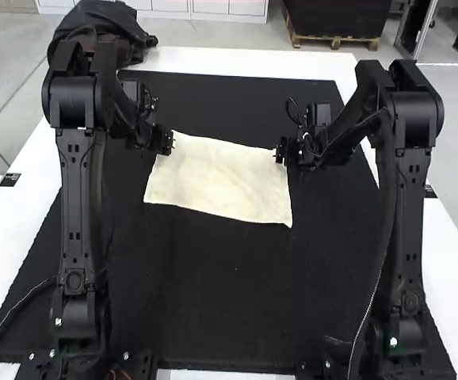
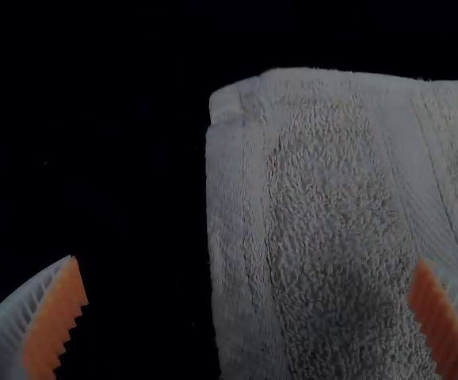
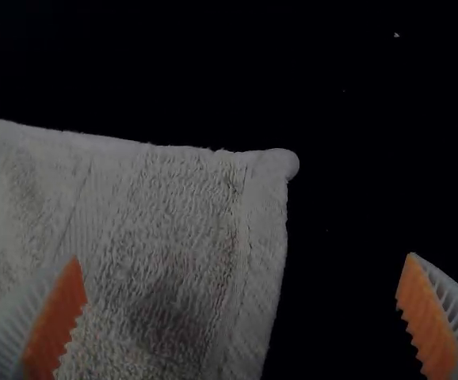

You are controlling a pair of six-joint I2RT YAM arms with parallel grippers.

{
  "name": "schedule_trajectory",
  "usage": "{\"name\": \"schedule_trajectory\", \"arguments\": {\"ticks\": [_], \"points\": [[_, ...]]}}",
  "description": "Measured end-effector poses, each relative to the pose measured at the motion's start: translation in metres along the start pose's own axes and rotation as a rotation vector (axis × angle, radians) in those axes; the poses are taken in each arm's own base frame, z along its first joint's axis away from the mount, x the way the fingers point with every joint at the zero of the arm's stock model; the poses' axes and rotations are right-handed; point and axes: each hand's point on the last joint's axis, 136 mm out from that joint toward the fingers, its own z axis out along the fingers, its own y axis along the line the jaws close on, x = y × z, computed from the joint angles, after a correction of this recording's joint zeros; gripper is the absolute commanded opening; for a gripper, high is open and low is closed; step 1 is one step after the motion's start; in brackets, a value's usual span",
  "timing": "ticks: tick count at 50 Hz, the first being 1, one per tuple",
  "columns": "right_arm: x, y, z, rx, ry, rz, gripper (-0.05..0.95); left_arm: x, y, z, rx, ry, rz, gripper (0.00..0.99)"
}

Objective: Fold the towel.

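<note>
Towel [image 1: 221, 178] is lying flat on the black mat [image 1: 205, 277], we are seeing in the high view, with the left gripper [image 1: 168, 142] and right gripper [image 1: 280, 150] reaching its far corners. In the left wrist view, we are finding the left gripper [image 2: 247, 260] spreading its fingers wide, holding nothing. In the right wrist view, the right gripper [image 3: 243, 256] is gaping widely, also empty.
</note>
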Motion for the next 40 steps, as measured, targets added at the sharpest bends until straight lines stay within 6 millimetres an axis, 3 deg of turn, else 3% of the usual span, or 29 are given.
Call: {"name": "schedule_trajectory", "arguments": {"ticks": [40], "points": [[0.0057, -0.0011, 0.0071, 0.015, 0.022, -0.011, 0.88, 0.0085, 0.0033, 0.003, -0.019, 0.024, 0.0, 0.951]]}}
